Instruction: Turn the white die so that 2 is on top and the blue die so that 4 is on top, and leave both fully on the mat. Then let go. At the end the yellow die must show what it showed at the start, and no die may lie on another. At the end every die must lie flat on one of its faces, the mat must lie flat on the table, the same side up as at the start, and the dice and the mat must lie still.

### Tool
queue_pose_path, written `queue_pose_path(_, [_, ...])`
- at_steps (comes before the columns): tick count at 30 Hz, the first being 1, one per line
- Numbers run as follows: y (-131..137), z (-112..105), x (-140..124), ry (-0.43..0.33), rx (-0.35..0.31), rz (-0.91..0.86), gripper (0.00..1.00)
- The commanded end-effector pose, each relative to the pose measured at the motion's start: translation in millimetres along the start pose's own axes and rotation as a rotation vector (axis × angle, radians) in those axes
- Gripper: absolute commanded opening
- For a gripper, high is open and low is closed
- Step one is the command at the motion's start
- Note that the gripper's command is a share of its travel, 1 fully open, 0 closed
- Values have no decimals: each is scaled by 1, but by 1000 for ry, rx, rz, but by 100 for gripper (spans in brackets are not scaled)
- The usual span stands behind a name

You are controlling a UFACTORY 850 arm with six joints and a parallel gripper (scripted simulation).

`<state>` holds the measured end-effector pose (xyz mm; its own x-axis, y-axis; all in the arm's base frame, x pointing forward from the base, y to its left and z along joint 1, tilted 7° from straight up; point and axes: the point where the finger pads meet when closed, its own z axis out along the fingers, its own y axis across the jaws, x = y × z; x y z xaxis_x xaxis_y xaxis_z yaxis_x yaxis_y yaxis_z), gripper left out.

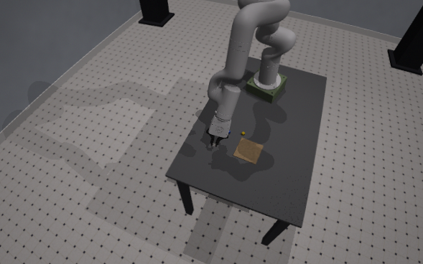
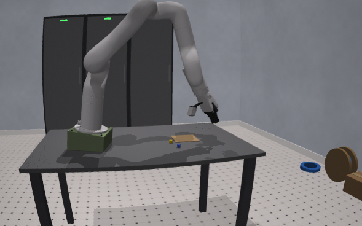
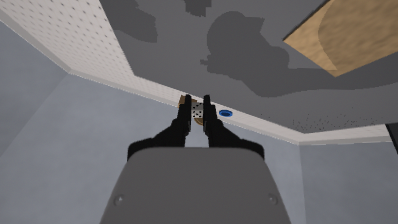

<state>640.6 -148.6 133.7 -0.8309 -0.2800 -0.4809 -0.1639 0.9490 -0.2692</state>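
My gripper [image 3: 197,103] is shut on the white die [image 3: 197,112], which shows between the black fingertips in the wrist view. The gripper hangs tilted above the table near its left edge and left of the mat. The brown mat [image 1: 248,150] lies flat on the dark table; it also shows in the exterior view [image 2: 185,138] and the wrist view [image 3: 345,31]. The yellow die [image 1: 243,133] [image 2: 171,141] sits on the table just off the mat. The blue die [image 2: 178,145] [image 1: 230,132] lies on the table beside the yellow one, partly hidden behind the gripper.
The arm's green base block [image 1: 267,86] stands at the back of the table. On the floor lie a blue ring [image 2: 310,166], a brown spool [image 2: 340,163] and a cardboard box [image 2: 361,185]. Dark cabinets [image 2: 107,70] stand behind the table.
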Motion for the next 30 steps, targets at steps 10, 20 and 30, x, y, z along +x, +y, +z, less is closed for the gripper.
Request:
queue_pose_path(10, [26, -2, -3, -85, -144, -409, 11])
queue_pose_path(20, [41, -5, 2, -104, -204, -658, 11])
queue_pose_path(30, [55, -8, 13, -123, -269, -933, 11])
